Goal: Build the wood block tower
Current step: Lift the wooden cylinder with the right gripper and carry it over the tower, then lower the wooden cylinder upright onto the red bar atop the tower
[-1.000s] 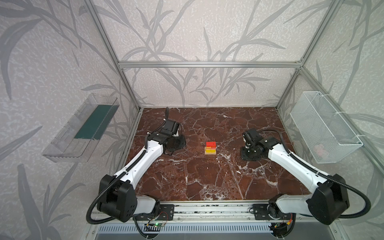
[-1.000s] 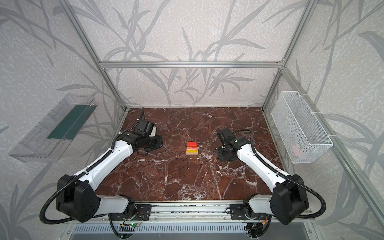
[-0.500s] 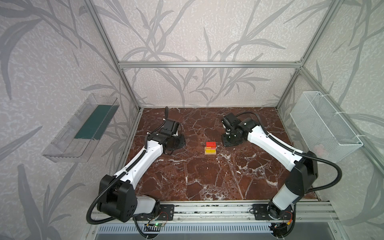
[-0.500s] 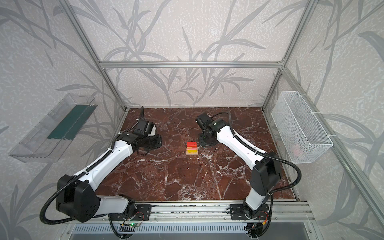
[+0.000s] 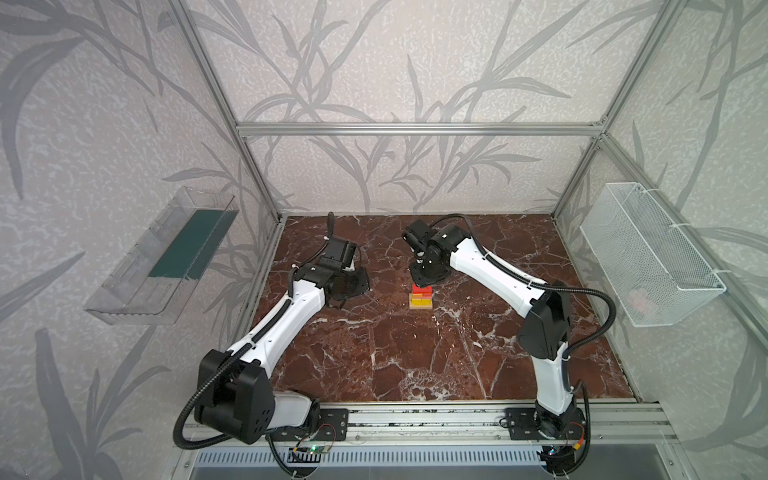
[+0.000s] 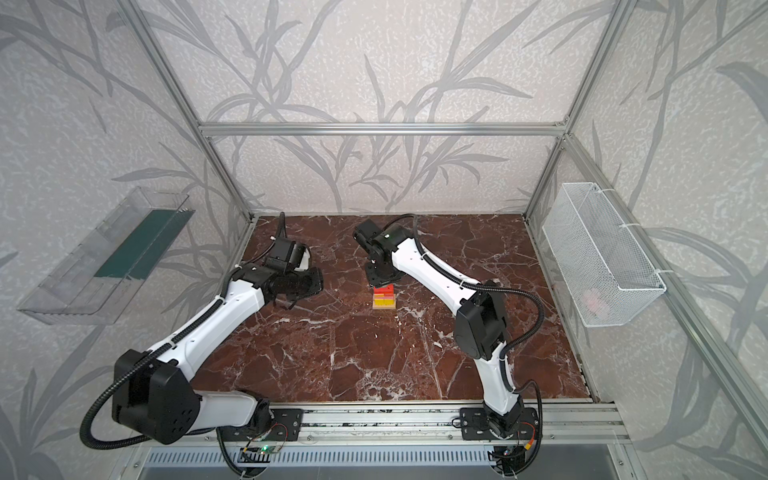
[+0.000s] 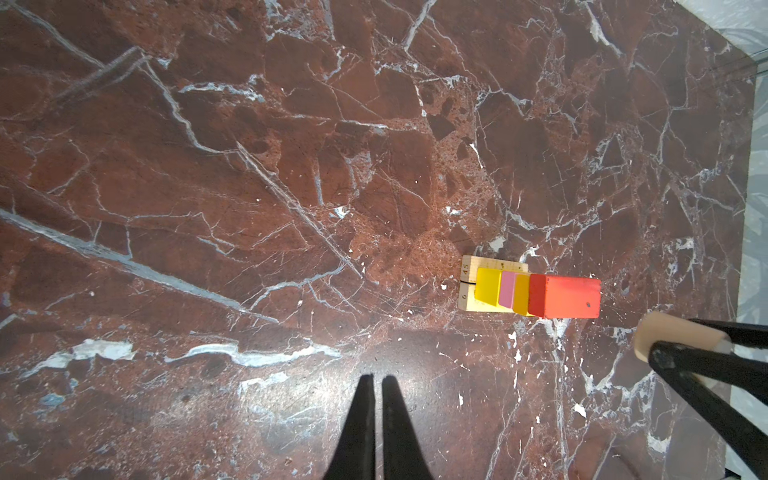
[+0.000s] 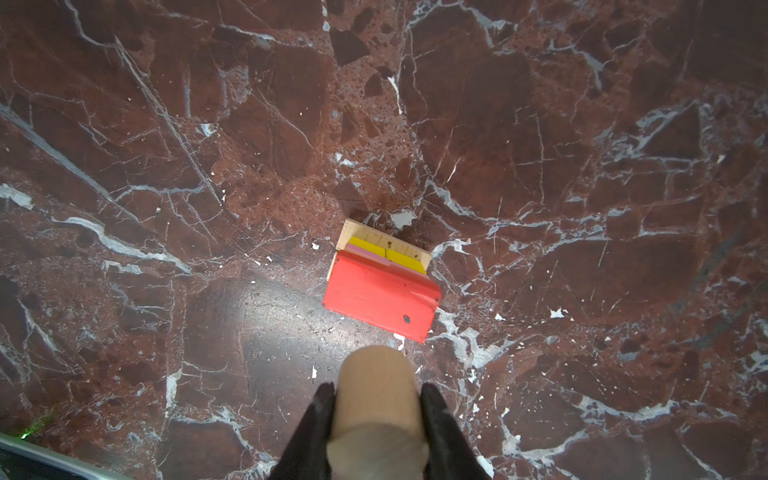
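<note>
- The front rail (image 5: 415,417) lies nearest, and past it a broad stretch of marble table (image 5: 374,357) opens between the two arms.
- The tower (image 5: 420,298) stands mid-table: tan plank base, yellow, pink and orange, then a red brick (image 8: 380,299) on top, with marble showing on every side.
- The left gripper (image 7: 377,379), clenched on nothing, hangs well off to the tower's left.
- The right gripper (image 8: 377,388) grasps the tan cylinder (image 7: 681,338) just behind the tower's top, not touching it.
- Farther back, the marble runs on to the back wall (image 5: 415,174).

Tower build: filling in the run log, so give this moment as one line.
right gripper: shut on tan cylinder, near tower, not yet placed | left gripper: shut, empty | tower top: red brick
</note>
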`<action>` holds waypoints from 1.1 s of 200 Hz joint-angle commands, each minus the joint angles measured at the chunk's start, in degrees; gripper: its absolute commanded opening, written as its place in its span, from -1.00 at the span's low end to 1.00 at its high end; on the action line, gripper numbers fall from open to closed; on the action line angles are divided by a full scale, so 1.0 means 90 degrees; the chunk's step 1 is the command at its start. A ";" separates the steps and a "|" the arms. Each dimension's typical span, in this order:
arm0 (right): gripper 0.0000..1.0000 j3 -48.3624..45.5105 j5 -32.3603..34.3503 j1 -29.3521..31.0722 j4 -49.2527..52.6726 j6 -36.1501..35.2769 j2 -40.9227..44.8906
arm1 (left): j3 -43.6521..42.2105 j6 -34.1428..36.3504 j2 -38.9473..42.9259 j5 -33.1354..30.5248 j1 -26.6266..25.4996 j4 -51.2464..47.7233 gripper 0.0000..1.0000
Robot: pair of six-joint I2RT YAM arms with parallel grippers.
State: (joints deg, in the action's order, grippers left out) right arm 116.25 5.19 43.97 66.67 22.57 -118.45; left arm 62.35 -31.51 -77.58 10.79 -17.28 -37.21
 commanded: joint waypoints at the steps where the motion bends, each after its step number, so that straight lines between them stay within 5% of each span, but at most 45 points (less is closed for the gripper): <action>1: -0.94 0.0424 0.0151 0.0076 0.0581 -0.0133 -0.0244 | 0.0013 -0.0018 -0.0025 0.0216 0.0035 0.0150 -0.86; 220: -0.96 0.1341 0.0048 0.0017 0.1044 -0.0246 -0.1158 | -0.0071 -0.0057 -0.0178 0.0457 0.0035 0.0317 -0.87</action>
State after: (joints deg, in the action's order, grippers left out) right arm 126.65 5.50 44.45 73.58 21.08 -127.81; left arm 62.13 -31.97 -78.24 14.57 -17.23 -35.05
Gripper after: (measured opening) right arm 0.316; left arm 0.064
